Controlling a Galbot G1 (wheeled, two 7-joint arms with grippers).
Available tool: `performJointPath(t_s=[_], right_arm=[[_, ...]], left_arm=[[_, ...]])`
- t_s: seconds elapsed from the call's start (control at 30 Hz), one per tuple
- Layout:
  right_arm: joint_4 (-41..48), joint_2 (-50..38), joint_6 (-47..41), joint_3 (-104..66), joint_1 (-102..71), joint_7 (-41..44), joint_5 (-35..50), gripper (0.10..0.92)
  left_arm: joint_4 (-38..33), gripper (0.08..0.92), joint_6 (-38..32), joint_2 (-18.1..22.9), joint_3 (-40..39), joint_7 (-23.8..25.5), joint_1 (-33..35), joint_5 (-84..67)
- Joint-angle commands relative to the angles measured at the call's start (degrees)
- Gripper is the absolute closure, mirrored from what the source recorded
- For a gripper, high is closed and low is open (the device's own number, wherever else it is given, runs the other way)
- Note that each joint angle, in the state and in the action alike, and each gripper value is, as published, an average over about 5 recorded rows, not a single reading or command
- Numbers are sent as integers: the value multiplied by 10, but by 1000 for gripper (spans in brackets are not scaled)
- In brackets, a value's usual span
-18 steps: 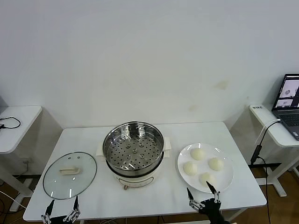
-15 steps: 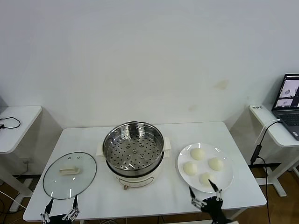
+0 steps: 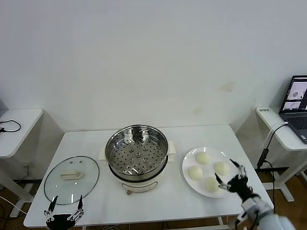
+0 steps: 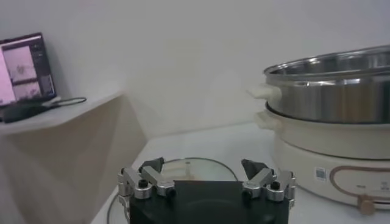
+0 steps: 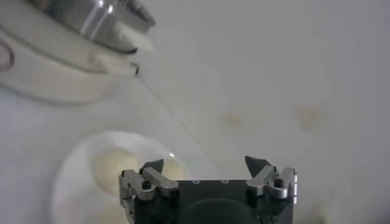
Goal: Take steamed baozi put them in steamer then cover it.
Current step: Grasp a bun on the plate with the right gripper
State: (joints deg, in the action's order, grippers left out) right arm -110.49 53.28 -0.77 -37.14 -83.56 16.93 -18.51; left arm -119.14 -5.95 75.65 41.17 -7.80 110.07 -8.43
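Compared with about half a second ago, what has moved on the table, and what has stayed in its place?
The right end effector rose from the table's front edge, moving away from the robot and to its right; it now hovers open over the plate, by the two baozi nearest that side. It holds nothing. The left end effector is open near the glass lid and barely shifted. The four baozi, lid and steamer stayed put.

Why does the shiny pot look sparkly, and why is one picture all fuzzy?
Head view: the steamer mirrors the room light, so its steel rim gleams, and the glass lid shows faint glare. Right wrist view: the plate and steamer base look soft and blurred.
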Motion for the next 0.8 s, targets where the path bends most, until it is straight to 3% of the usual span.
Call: performJointPath(t_s=[0.03,0.23,0.5,0.8], right_arm=[[66,-186,-22,78,190,131,-67,203],[152,-267,-36,308,430,238,8,203],[259,-267,-42,689,752,362,68,203],[317,-223,-53,862,849,403,110,203]], left_arm=[[-2,177,11,2,3,6,-8,55],[-7,177,12,7,3,10,-1,67],[-11,177,11,9,4,10,1,68],[-12,177,11,7,7,10,-4,67]])
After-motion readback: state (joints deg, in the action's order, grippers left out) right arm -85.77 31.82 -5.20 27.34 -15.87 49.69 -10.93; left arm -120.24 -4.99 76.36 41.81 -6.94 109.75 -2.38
